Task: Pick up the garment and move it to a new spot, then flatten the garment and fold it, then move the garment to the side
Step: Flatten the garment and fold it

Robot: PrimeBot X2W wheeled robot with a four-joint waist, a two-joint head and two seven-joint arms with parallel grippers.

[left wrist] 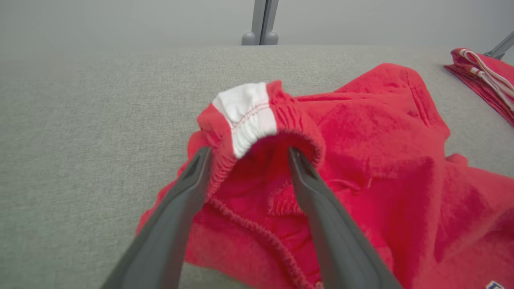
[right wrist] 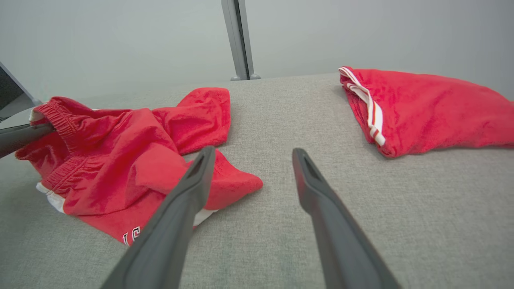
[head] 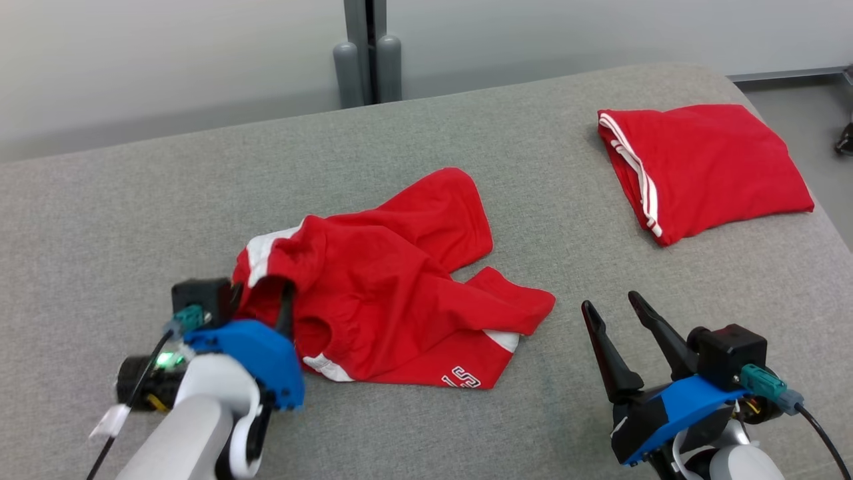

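Observation:
The garment is a crumpled pair of red shorts with white side panels, lying left of centre on the grey fabric table. My left gripper stands open at the shorts' near left end. In the left wrist view the gathered waistband with its white patch arches between the spread fingers of the left gripper, which do not pinch it. My right gripper is open over bare table, just right of the shorts' leg hem. Nothing lies between the right gripper fingers; the garment is to their left.
A second red garment with white stripes lies folded at the far right, close to the table's right edge; it also shows in the right wrist view. A grey post stands behind the table against a pale wall.

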